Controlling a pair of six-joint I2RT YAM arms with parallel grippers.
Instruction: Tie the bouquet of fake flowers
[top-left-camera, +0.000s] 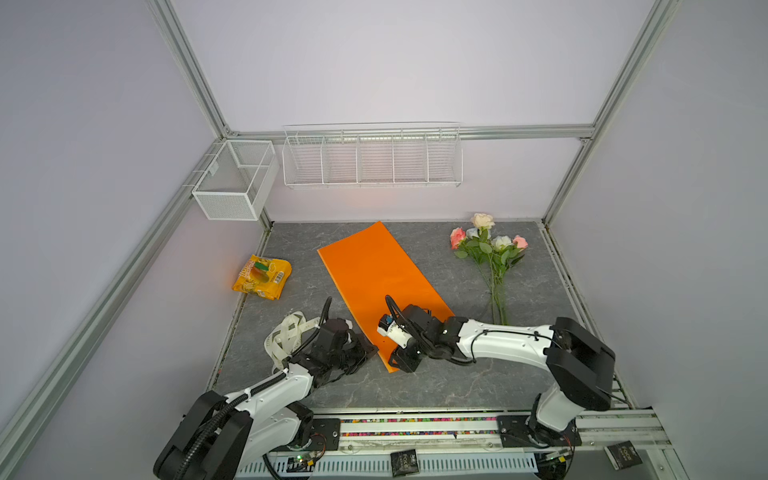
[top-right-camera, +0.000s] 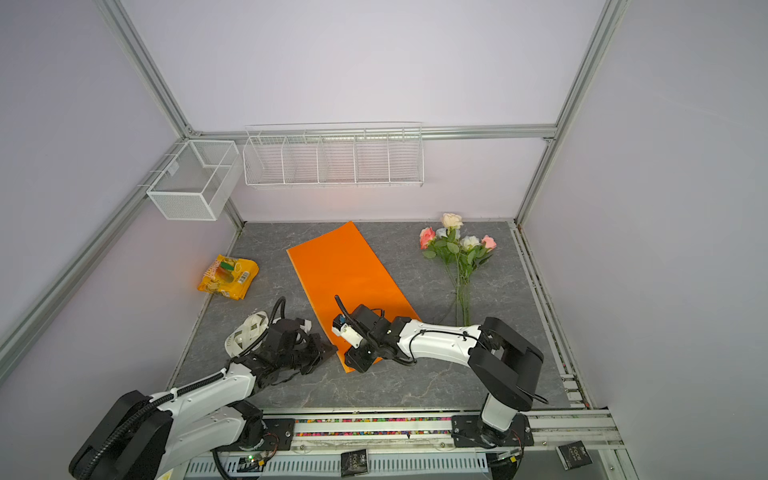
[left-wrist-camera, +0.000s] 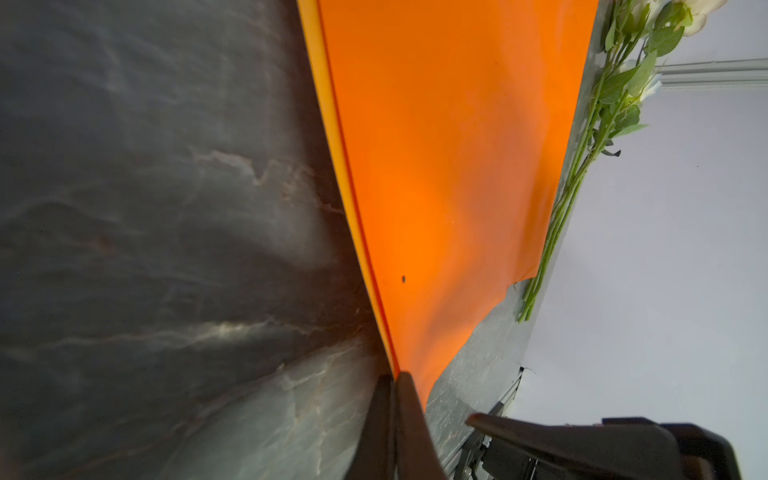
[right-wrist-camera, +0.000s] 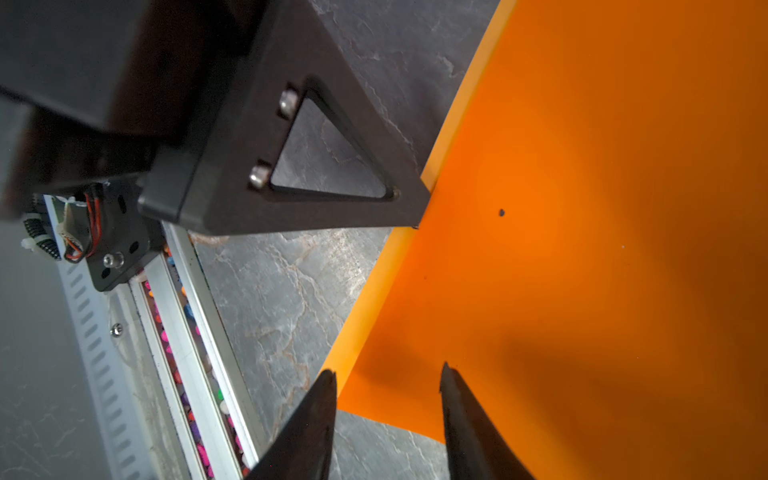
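Two pincers at orange paper (top-left-camera: 374, 270): left pincer (left-wrist-camera: 395, 376) clamped on its near edge; right pincer (right-wrist-camera: 388, 370) parted over the corner, gripping nothing. Bouquet of fake flowers (top-left-camera: 488, 249) lies on worktop (top-left-camera: 457, 374), well apart. Step judged: laying paper; next, fetch bouquet.

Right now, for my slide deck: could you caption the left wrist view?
Left pincer grips the orange paper by its edge; flowers lie beyond on the table.

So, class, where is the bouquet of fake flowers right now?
In both top views the bouquet of fake flowers lies at the back right, apart from the orange paper to its left.
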